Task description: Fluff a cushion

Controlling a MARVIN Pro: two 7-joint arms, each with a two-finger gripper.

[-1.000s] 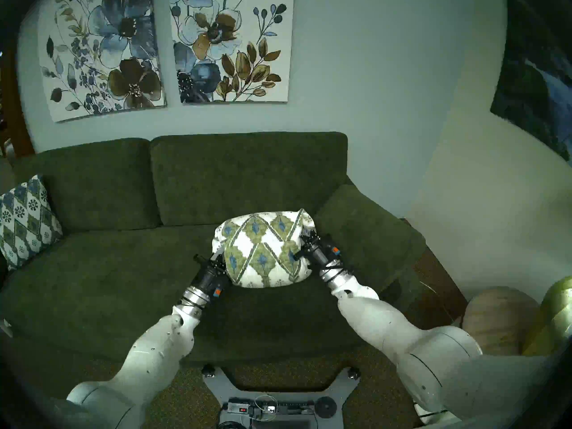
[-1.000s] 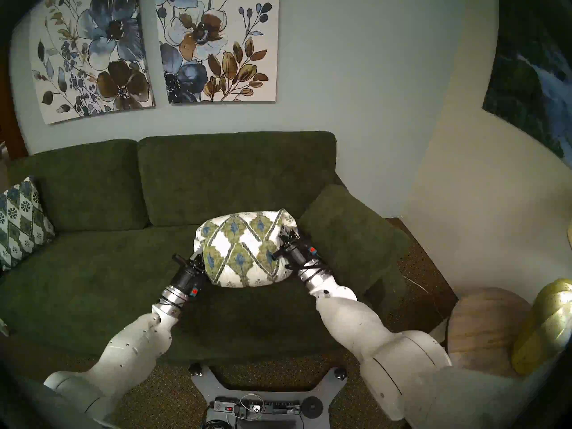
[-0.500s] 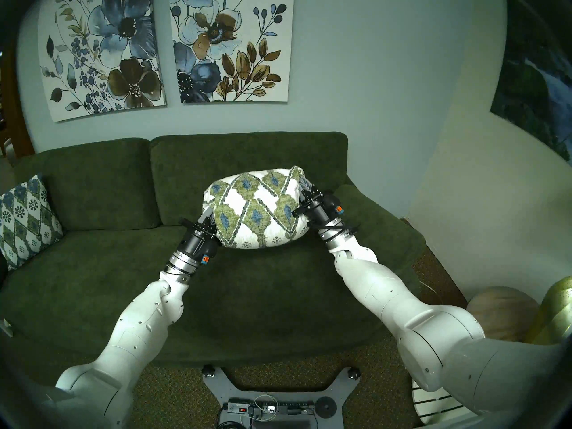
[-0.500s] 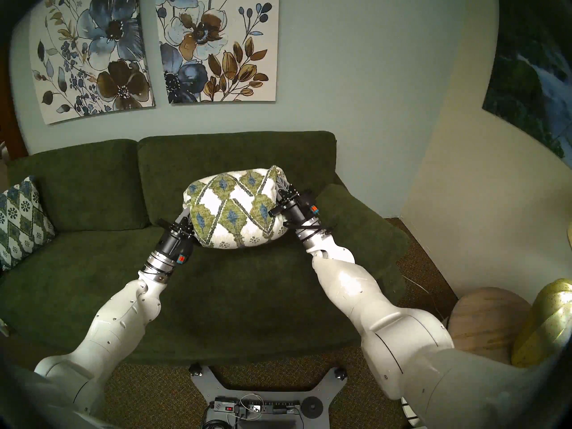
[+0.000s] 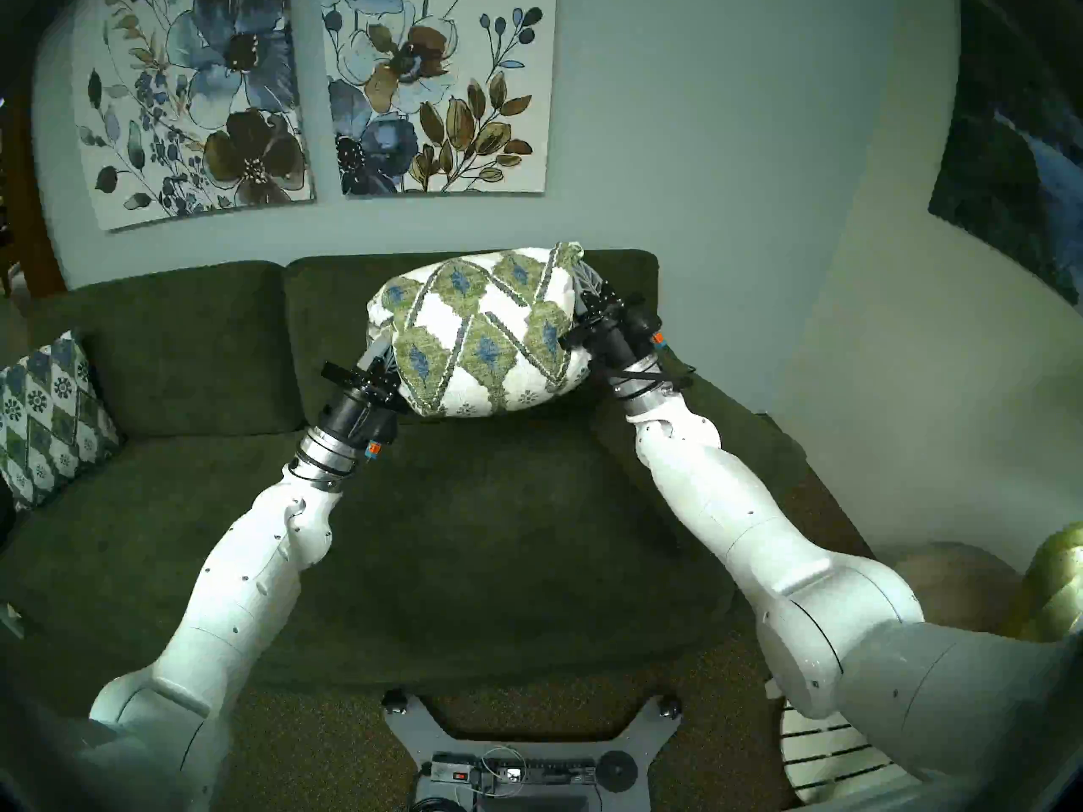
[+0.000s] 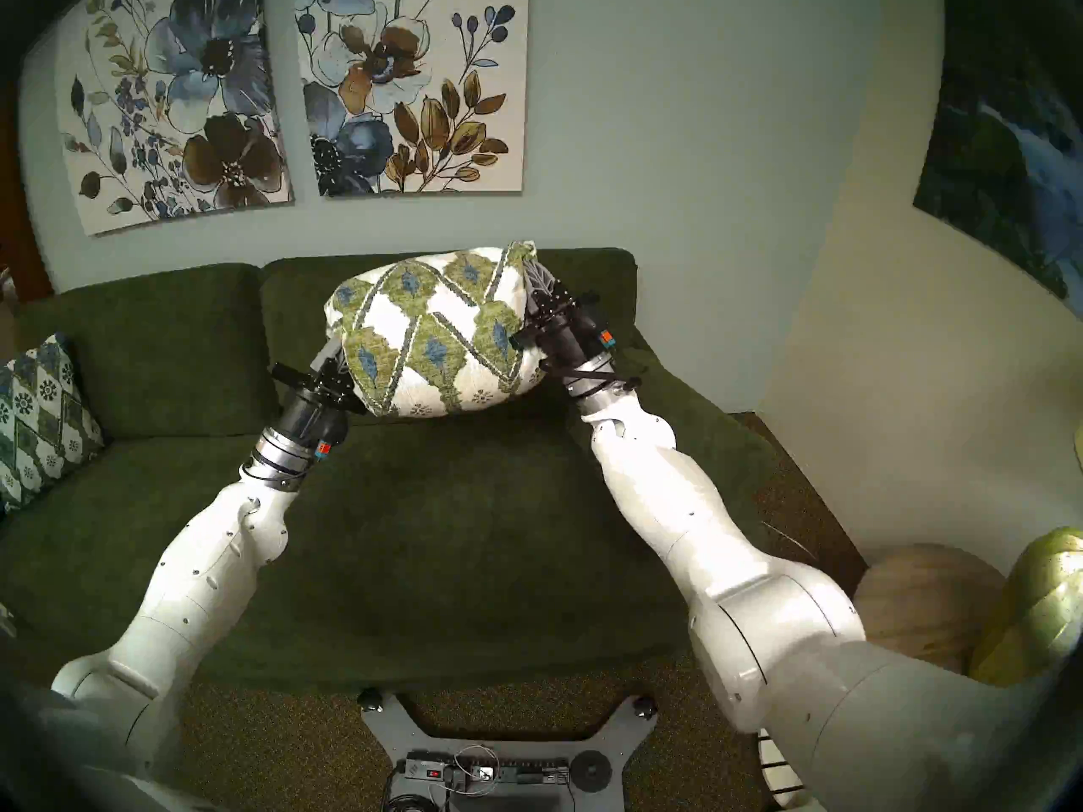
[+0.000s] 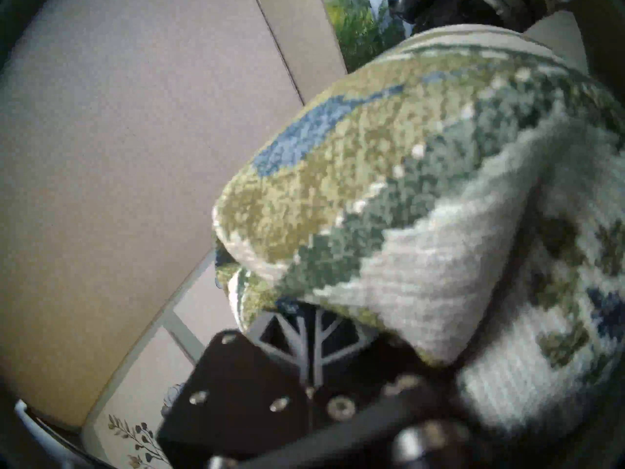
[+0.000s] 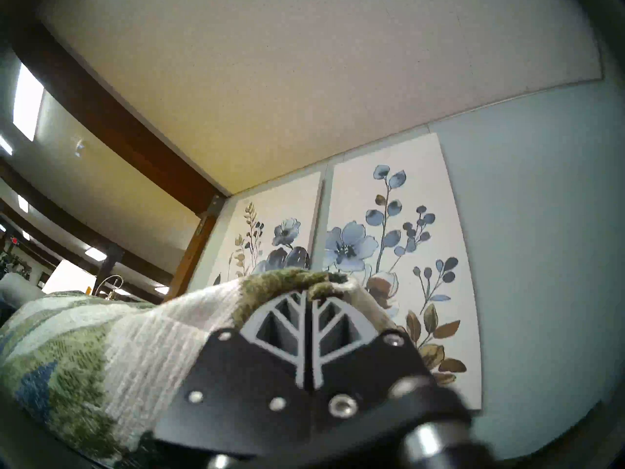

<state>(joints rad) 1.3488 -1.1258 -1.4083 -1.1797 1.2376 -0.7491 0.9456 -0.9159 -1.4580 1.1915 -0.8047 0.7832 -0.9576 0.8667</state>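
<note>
The cushion (image 5: 474, 330), cream with olive-green and blue zigzags and diamonds, hangs in the air in front of the sofa's backrest, squeezed plump between both arms. My left gripper (image 5: 381, 351) is shut on its left edge. My right gripper (image 5: 586, 283) is shut on its upper right corner. In the left wrist view the fingers (image 7: 311, 339) pinch a fold of the cushion (image 7: 389, 187), fingertips hidden under the fabric. In the right wrist view the closed fingers (image 8: 309, 322) pinch the cushion's (image 8: 118, 339) corner. The head right view shows the cushion (image 6: 433, 336) held the same way.
The dark-green sofa (image 5: 469, 529) lies below, with its right armrest (image 5: 726, 424) under my right forearm. A bluer diamond-pattern pillow (image 5: 47, 418) leans at the sofa's left end. Flower paintings (image 5: 433, 84) hang behind. A round wooden object (image 5: 955, 582) and a gold one (image 5: 1055, 582) stand at the right.
Both arms have lifted the cushion from just above the seat up and back to backrest height, both grippers staying shut on it.
</note>
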